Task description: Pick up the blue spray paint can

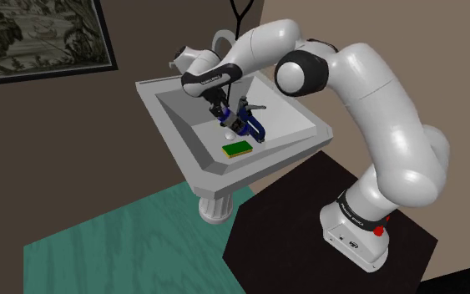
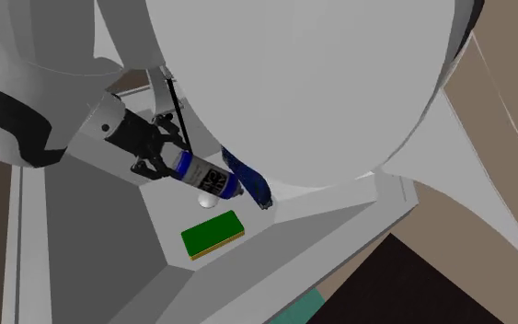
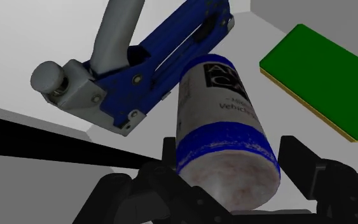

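**Desk:** What's around you, closest first?

**Operator:** Nearest my shoulder camera is the white box stand point(image 1: 356, 238) on a dark platform point(image 1: 291, 242), with teal floor point(image 1: 116, 250) next to it. Past that is a pale grey pedestal sink point(image 1: 295, 125). In its basin I see a flat green sponge with a yellow underside point(image 1: 237, 149) point(image 2: 212, 234) point(image 3: 317, 76) and a blue and grey staple gun point(image 2: 249, 182) point(image 3: 165, 63). Behind the sink is a brown wall point(image 1: 74, 108) with a dark-framed picture point(image 1: 32, 38).

**Desk:** And the arm?

**Operator:** It climbs from the stand, folds over at the elbow and reaches down into the basin. The black two-finger gripper point(image 1: 224, 113) point(image 2: 160, 156) point(image 3: 228, 162) is closed on the white spray can with blue bands point(image 1: 241, 125) point(image 2: 206, 175) point(image 3: 225, 121), a finger on either side near its base.

**Desk:** Where's the can exactly?

**Operator:** Tilted over the basin, between the staple gun and the sponge. I cannot tell whether it touches the staple gun.
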Action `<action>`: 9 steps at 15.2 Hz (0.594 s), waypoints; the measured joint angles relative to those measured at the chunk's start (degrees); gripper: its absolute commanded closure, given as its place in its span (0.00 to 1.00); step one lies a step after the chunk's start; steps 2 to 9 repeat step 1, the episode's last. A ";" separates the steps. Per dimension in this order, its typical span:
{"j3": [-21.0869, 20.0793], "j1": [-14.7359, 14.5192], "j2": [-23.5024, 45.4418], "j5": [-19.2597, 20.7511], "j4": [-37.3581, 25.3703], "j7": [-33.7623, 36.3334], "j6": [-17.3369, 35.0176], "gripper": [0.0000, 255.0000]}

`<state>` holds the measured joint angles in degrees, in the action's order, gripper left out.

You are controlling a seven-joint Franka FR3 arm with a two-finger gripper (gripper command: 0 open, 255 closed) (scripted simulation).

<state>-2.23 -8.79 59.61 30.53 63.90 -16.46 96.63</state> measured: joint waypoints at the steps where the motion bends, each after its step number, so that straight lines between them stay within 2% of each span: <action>1: 0.01 0.00 -0.11 -0.03 -0.31 -0.22 -0.35 1.00; 9: 0.01 0.00 -0.11 -0.03 -0.31 -0.22 -0.35 1.00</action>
